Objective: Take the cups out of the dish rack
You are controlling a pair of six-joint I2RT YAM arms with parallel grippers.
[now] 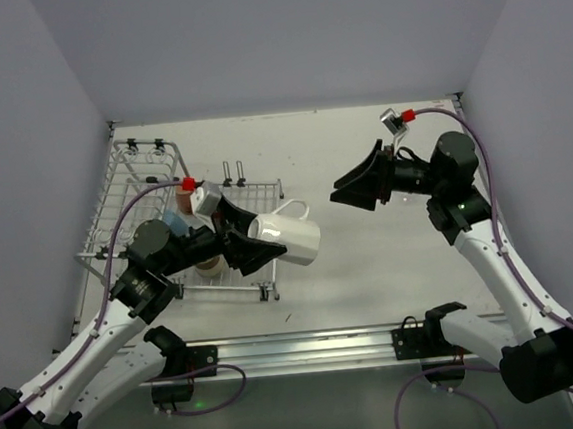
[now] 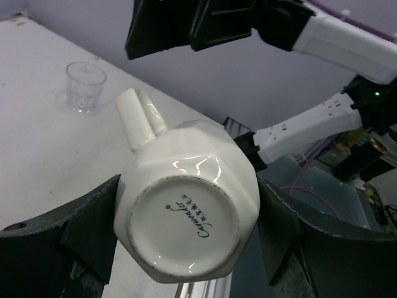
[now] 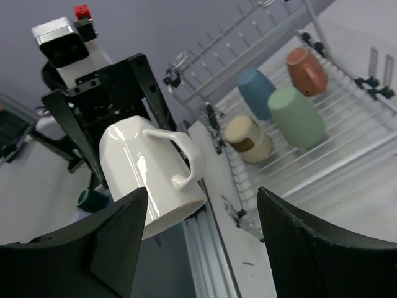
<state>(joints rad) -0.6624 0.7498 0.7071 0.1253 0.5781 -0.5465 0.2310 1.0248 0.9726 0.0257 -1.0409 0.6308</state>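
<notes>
My left gripper point(image 1: 259, 242) is shut on a white handled cup point(image 1: 287, 239), held on its side in the air just right of the silver wire dish rack point(image 1: 125, 203), its mouth toward the right arm. In the left wrist view its stamped base point(image 2: 185, 226) sits between my fingers point(image 2: 84, 230). My right gripper point(image 1: 350, 191) is open and empty, facing the cup point(image 3: 149, 174) from a short gap. In the rack point(image 3: 347, 155) lie a blue cup point(image 3: 257, 93), a pale green cup point(image 3: 296, 116), a brown cup point(image 3: 306, 69) and a cream-and-brown cup point(image 3: 248, 138).
A clear tumbler point(image 2: 85, 87) stands upright on the white table beyond the held cup. The metal rail point(image 1: 308, 348) with the arm bases runs along the near edge. Grey walls close in the table at the back and sides.
</notes>
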